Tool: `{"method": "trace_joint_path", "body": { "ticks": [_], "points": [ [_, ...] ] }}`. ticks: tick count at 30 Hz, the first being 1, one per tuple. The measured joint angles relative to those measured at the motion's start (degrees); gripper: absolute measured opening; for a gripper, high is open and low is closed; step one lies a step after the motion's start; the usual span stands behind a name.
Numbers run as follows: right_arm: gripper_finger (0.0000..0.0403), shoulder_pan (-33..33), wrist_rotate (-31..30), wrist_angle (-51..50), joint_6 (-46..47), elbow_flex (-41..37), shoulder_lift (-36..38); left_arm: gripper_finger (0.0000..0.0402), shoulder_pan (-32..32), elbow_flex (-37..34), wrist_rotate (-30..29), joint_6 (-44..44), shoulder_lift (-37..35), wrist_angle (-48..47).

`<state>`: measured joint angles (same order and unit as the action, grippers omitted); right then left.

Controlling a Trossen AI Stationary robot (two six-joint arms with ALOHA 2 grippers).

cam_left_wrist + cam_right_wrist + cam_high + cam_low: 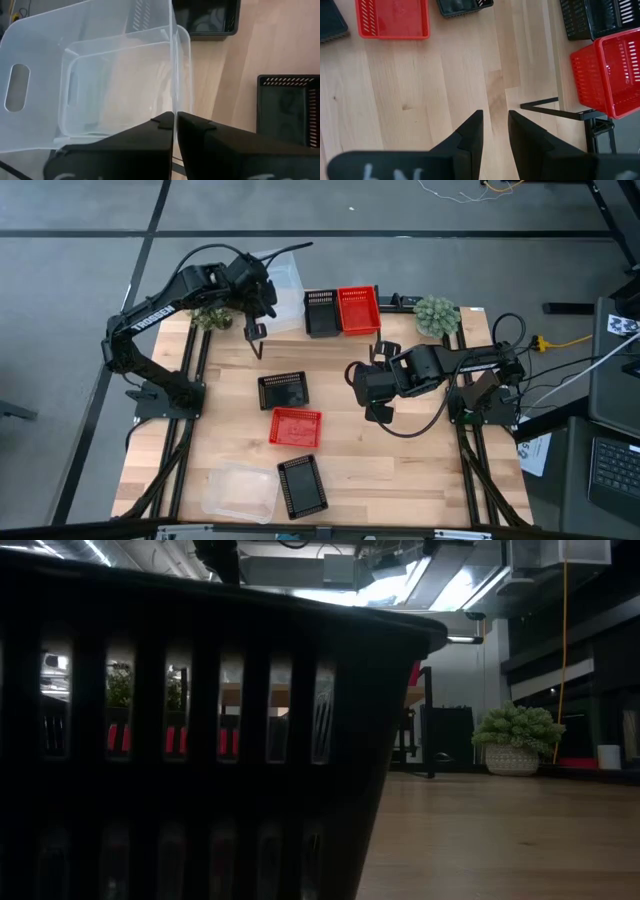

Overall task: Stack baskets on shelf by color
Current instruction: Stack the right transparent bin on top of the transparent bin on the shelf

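Clear plastic is pinched by the left gripper (175,120): the wall of a clear basket (100,65) is clamped at the shelf's (395,302) left end. Beside it, black (320,311) and red baskets (358,308) are seen. Above the table (420,460), the right gripper (495,122) is held slightly parted, empty.

2 green potted plants (437,315) (209,315) at table's (400,470) far corners, yellow cable (565,340) on floor to the right.

Pretty sure I live in a robotics lab: my wooden table (400,470) sits on grey floor (60,290), cables (560,340) trailing off, a laptop (615,465) beside it, and exposed ceiling ducts (400,570) with strip lights overhead.
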<state>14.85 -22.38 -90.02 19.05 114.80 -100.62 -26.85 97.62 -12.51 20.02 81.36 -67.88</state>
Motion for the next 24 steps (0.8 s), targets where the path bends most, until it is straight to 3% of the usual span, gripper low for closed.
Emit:
{"method": "trace_joint_path", "body": {
  "ticks": [24],
  "points": [
    [0.0090,0.0,0.0,0.0,0.0,0.0,0.0,0.0001,3.0,0.0,-2.4,4.0,-0.1,3.1]
  ]
}}
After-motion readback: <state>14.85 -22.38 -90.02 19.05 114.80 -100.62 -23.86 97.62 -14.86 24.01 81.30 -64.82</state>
